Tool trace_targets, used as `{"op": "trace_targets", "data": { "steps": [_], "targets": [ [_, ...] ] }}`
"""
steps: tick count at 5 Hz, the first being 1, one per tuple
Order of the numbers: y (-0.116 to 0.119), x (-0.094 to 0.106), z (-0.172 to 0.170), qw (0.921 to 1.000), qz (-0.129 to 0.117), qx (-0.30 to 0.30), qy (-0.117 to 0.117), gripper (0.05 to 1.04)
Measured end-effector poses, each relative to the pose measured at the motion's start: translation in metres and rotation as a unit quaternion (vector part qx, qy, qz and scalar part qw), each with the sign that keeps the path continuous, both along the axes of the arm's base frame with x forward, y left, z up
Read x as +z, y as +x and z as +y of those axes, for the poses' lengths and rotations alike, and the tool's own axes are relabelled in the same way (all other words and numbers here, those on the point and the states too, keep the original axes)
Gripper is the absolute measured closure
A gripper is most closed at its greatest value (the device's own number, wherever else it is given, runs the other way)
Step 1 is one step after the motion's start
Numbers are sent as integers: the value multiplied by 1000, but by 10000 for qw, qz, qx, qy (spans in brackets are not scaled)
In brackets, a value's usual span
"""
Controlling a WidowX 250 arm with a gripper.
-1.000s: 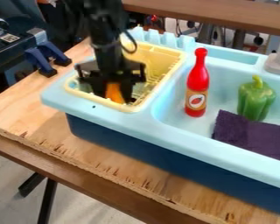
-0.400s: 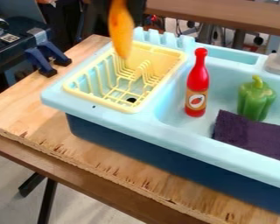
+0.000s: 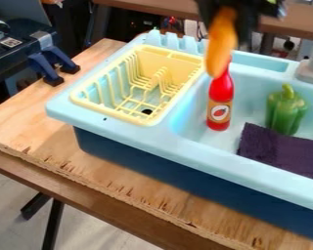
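Gripper [image 3: 227, 18] is up at the far side, a bit right of the middle, hanging over the toy sink [image 3: 205, 152]. Its fingers are closed in on the upper part of an orange carrot-shaped thing [image 3: 222, 44], so yeah, it's got hold of that, and the thing dangles pretty much straight down. From where I'm standing, the lower tip overlaps the neck of a red bottle [image 3: 220, 95], though I honestly can't tell if they touch. The bottle's upright in the basin [image 3: 191, 114], near its left side, and right of it there's a green pepper [image 3: 286, 112], stem up. A dark purple cloth [image 3: 280, 151] lies at the near side of the basin, just in front of the pepper. Over on the left, a yellow dish rack [image 3: 146, 122] sits in the sink's other compartment. Grey faucet [image 3: 312, 71] at the far right, wooden bench [image 3: 113, 183] under everything, and a couple of blue clamps [image 3: 41, 67] by its far left edge.
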State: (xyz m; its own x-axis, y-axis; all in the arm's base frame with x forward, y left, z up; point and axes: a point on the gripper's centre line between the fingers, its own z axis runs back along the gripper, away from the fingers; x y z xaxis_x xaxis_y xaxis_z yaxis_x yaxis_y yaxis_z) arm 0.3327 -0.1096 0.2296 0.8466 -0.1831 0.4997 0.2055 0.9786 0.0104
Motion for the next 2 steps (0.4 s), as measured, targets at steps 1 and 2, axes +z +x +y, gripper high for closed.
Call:
{"op": "trace_targets", "data": {
  "steps": [1,2],
  "targets": [
    [11,-25,-39,9939,301,-908,540,551],
    [24,-58,-70,9837,337,-1721,399,551]
  ]
}}
